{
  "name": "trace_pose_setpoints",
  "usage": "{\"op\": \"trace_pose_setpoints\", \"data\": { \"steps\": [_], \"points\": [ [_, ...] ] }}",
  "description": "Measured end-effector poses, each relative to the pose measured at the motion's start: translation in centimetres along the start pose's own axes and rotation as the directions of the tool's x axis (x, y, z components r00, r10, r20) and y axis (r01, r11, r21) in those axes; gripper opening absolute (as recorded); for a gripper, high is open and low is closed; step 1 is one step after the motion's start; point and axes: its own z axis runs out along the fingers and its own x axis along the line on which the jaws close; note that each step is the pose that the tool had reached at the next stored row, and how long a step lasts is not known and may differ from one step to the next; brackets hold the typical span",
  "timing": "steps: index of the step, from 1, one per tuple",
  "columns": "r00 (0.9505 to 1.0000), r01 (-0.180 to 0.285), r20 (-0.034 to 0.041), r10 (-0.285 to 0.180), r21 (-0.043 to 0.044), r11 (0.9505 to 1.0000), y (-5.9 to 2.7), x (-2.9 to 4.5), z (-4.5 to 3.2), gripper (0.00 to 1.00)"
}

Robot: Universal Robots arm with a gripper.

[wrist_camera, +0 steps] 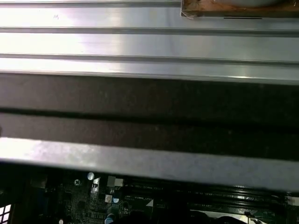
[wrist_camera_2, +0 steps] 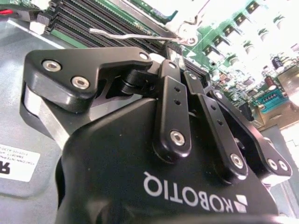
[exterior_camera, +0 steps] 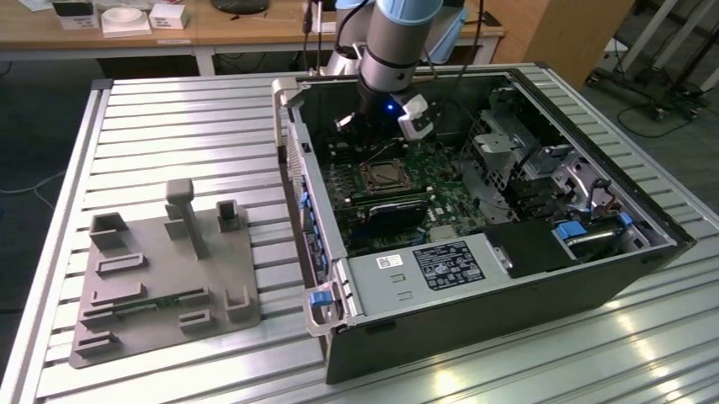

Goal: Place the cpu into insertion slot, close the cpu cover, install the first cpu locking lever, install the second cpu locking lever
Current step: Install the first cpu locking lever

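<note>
The insertion slot (exterior_camera: 386, 175) sits on the motherboard (exterior_camera: 444, 181) inside the case (exterior_camera: 483, 311) — fixture plate (exterior_camera: 157, 278) to the exterior view's left.

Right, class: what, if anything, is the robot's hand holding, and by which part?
It is holding nothing. The hand sits low inside the computer case, close to a thin metal lever, but its fingers have hold of nothing.

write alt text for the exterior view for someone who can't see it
A robot arm reaches down into an open computer case lying on a slatted metal table, its gripper low over the green motherboard just beyond the insertion slot. A grey fixture sits at the exterior view's left.
</note>
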Motion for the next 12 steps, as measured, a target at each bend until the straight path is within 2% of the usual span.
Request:
{"op": "trace_pose_setpoints", "data": {
  "steps": [8,9,12],
  "points": [
    [1.0000,0.001,0.0000,-0.001,-0.0004,1.0000,-0.44,0.03,-0.06,0.11],
    [1.0000,0.002,-0.0003,-0.002,-0.0015,1.0000,-0.45,0.03,-0.07,0.11],
    [1.0000,0.008,-0.0004,-0.008,-0.0121,0.9999,-0.44,0.03,-0.08,0.11]
  ]
}}
